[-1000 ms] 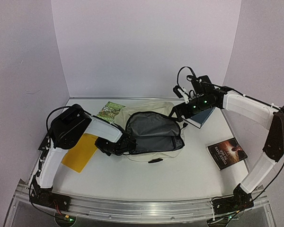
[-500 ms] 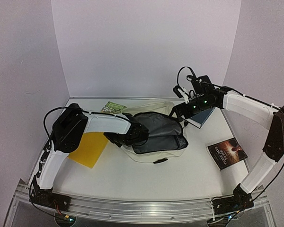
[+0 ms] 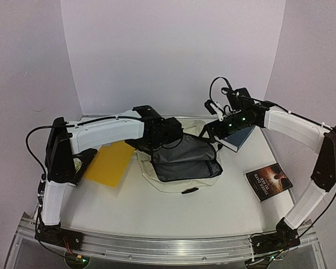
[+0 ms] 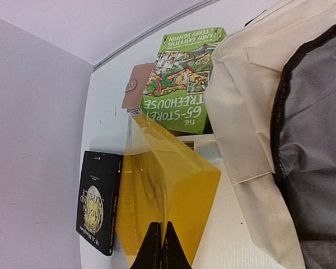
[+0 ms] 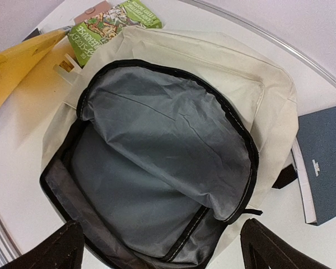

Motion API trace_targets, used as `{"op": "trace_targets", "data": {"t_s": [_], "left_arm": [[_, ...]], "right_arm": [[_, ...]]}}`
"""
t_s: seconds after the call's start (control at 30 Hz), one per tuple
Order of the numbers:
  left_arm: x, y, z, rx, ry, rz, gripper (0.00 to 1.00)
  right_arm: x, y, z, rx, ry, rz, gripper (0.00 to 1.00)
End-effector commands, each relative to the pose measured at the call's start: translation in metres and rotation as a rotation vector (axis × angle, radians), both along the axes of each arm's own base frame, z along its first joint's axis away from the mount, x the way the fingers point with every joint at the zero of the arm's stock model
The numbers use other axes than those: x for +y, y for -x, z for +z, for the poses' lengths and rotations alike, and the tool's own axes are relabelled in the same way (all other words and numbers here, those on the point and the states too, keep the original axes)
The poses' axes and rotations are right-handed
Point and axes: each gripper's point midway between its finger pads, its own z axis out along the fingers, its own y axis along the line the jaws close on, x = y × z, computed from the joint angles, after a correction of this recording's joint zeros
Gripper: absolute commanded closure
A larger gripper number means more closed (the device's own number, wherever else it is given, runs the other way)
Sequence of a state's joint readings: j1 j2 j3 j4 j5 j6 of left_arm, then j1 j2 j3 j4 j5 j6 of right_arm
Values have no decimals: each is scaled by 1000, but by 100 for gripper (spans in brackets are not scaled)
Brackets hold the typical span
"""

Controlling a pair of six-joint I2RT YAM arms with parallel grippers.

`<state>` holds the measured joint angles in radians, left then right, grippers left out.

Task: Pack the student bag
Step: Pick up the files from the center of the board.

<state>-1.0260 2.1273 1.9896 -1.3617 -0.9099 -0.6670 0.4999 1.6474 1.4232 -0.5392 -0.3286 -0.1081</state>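
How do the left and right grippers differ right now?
The left gripper is shut, pinching the yellow envelope; the right gripper is wide open and empty. Left sits beside the student bag, right hangs above its open mouth. Both are close to the bag.

The top camera looks down from above and behind the arm bases over the whole table [image 3: 224, 207] to the far wall. The left wrist camera sits close over the yellow envelope [image 4: 168, 190] on the left. The right wrist camera looks down from near into the bag [image 5: 173, 162]; all three views share the envelope and the bag's left edge.
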Motion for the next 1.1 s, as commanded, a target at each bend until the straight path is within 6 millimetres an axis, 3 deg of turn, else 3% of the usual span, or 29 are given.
{"op": "trace_targets", "data": {"t_s": [0.0, 0.17, 0.43, 0.6, 0.8, 1.07], "left_arm": [[-36, 14, 54, -85, 93, -129, 100], [-96, 32, 62, -139, 82, -330, 100], [-192, 57, 5, -85, 123, -582, 100], [-243, 93, -23, -130, 52, -798, 100], [-254, 129, -71, -142, -40, -940, 100], [-253, 161, -77, -273, -81, -1076, 100]], "right_arm": [[16, -3, 28, -14, -98, 25, 3], [11, -6, 25, 15, -116, -3, 2], [-22, -12, -3, 130, -159, -72, 2], [-21, 0, -24, 211, -188, -38, 2], [-1, 18, -52, 362, -272, 55, 2], [20, 27, -88, 483, -287, 112, 6]]}}
